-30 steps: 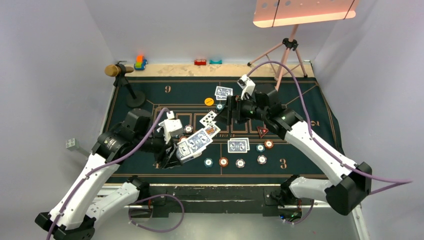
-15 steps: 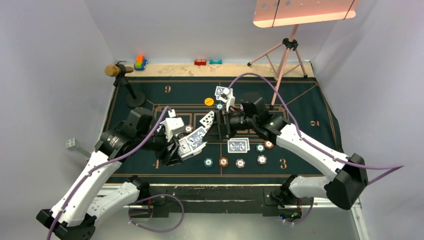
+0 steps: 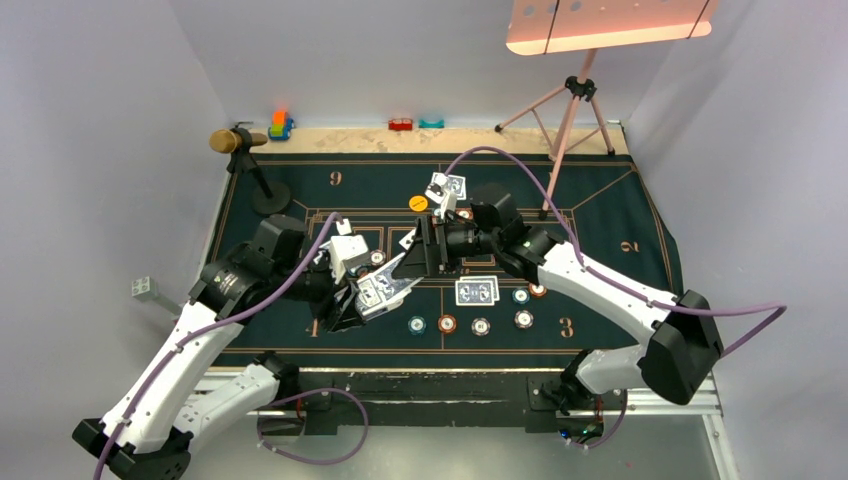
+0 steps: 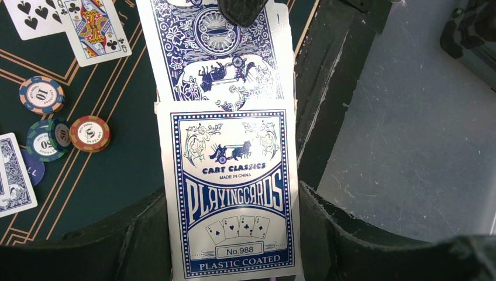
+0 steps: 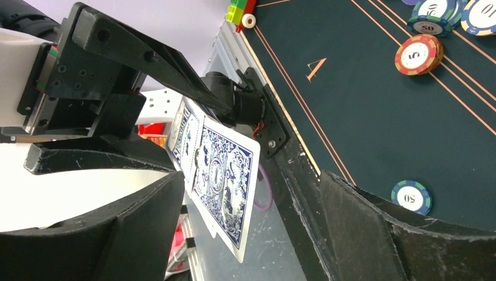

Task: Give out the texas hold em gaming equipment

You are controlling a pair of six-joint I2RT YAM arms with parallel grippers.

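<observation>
The left gripper (image 4: 234, 237) clamps the blue-backed deck (image 4: 231, 193) above the mat's (image 3: 600, 200) near edge, one card (image 4: 213, 58) jutting out for taking. The right gripper (image 5: 251, 228), jaws apart, straddles that card, likely to deal it.

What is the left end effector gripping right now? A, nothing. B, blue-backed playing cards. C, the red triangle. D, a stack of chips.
B: the left end effector is shut on the blue-backed playing cards, which fill the middle of the left wrist view.
</observation>
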